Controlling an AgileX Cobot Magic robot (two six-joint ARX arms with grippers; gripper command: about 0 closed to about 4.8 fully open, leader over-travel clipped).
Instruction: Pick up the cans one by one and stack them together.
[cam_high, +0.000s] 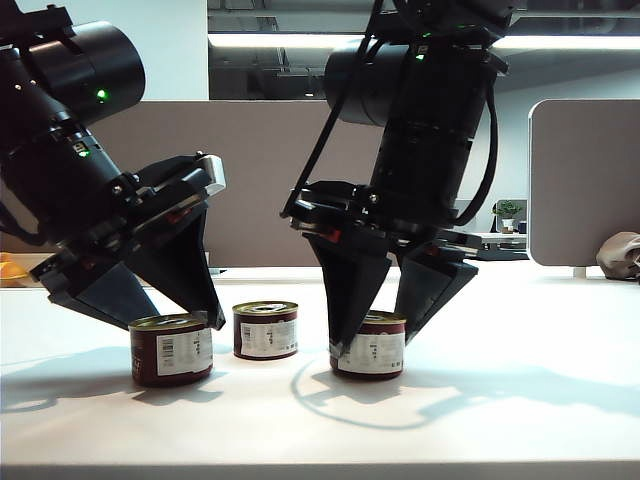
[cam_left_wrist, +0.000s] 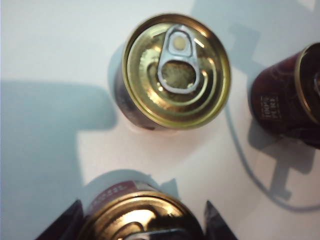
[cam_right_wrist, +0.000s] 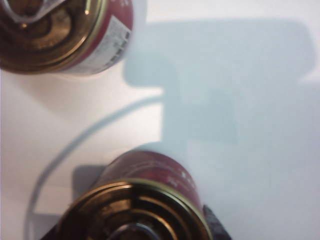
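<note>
Three cans stand separately around the middle of the tabletop. Left gripper (cam_high: 175, 318) grasps the left can (cam_high: 171, 349). Middle can (cam_high: 265, 329) stands free. Right gripper (cam_high: 385, 325) straddles the right can (cam_high: 369, 346) and grips it.

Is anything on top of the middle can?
No. The middle can carries nothing: its gold lid with the pull tab is bare. The left hand and right hand straddle the two outer cans.
</note>
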